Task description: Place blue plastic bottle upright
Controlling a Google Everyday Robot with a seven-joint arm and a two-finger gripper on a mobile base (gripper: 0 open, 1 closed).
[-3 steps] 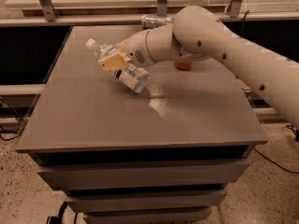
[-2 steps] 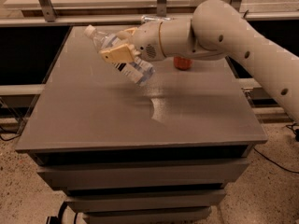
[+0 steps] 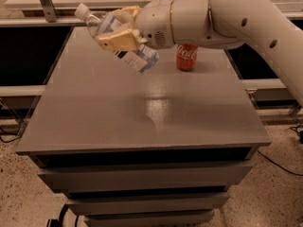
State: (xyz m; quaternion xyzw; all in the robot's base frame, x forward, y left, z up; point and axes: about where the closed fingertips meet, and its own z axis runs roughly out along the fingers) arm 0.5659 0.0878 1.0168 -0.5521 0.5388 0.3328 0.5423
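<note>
The blue plastic bottle (image 3: 137, 56) is a clear, faintly bluish bottle with a white cap and a pale label. It hangs in the air above the back of the grey table (image 3: 142, 112), tilted, cap up and to the left, base down and to the right. My gripper (image 3: 118, 33) is shut around the bottle's middle, its tan fingers (image 3: 120, 39) wrapped over the label. The white arm comes in from the upper right.
A red Coca-Cola can (image 3: 186, 57) stands upright at the back right of the table, just under the arm. A light shelf and metal posts (image 3: 45, 1) run behind the table. Drawer-like fronts sit below the tabletop.
The gripper has lifted the already held bottle higher and slightly back. The arm has risen, uncovering the red can behind it.
</note>
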